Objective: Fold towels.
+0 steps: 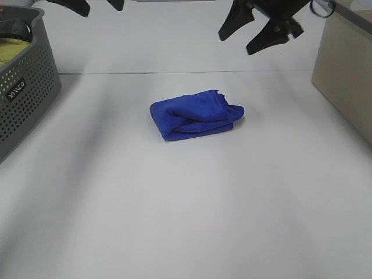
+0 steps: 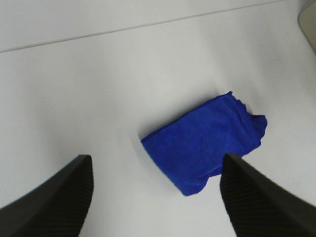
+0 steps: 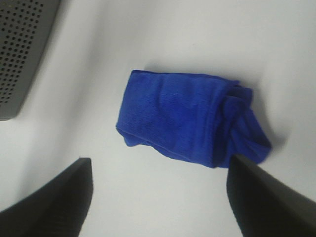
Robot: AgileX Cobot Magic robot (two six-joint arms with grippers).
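A blue towel (image 1: 196, 114) lies folded into a thick bundle near the middle of the white table (image 1: 186, 221), with nothing touching it. Its folded edge faces the grey perforated basket (image 1: 23, 87), and its looser, rumpled end points toward the beige bin (image 1: 349, 81) on the opposite side. The basket stands well apart from the towel at the table's edge, with something yellow-green inside it (image 1: 13, 51).

Both arms hang high above the table, beyond the towel. The left claw (image 1: 96, 4) is only partly in view from the high camera; its wrist view shows its two dark fingers (image 2: 54, 197) spread wide and empty, the towel visible between them. The right claw (image 1: 256, 29) is likewise released, fingers (image 3: 266, 197) parted, holding nothing, well above the towel's rumpled end
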